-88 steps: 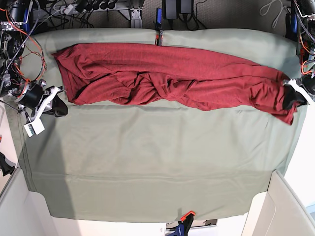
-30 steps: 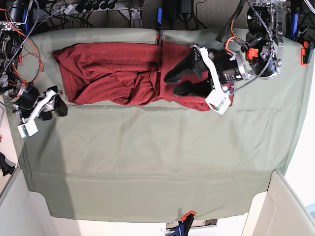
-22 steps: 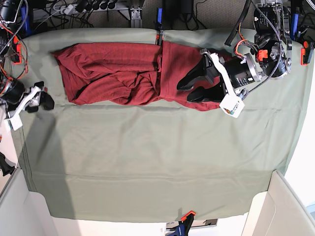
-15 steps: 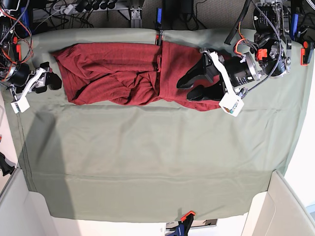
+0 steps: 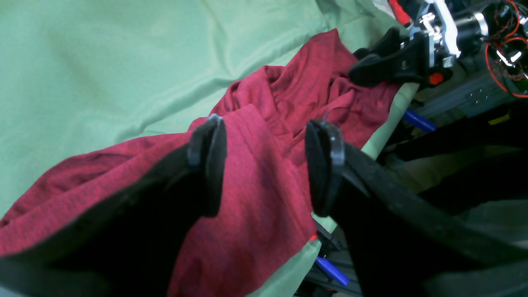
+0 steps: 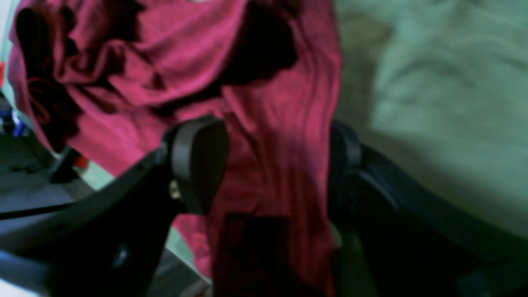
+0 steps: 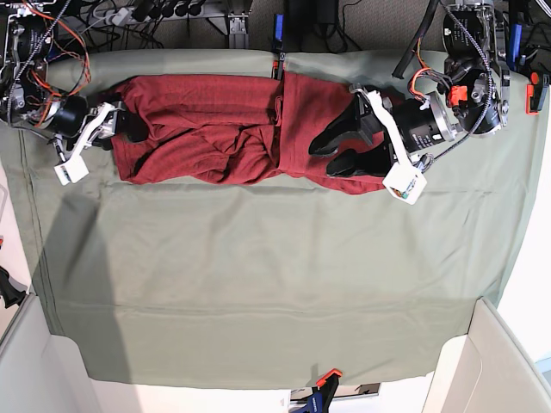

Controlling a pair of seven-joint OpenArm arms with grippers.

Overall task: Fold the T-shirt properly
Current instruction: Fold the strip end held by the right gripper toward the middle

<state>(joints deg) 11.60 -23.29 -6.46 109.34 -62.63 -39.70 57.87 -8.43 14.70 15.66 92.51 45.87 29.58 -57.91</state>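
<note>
T-shirt (image 7: 215, 125) lies bunched along the far edge of the table cloth (image 7: 258, 284); left gripper (image 5: 264, 165) and right gripper (image 6: 264, 165) both spread apart over it, gripping nothing.

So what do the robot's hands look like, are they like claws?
A bit. Each gripper, the left gripper and the right gripper, has two black fingers with flat, rounded pads. Behind them sit white brackets, a round black and silver wrist, and thin red and orange wires. The left one carries a small white block.
</note>
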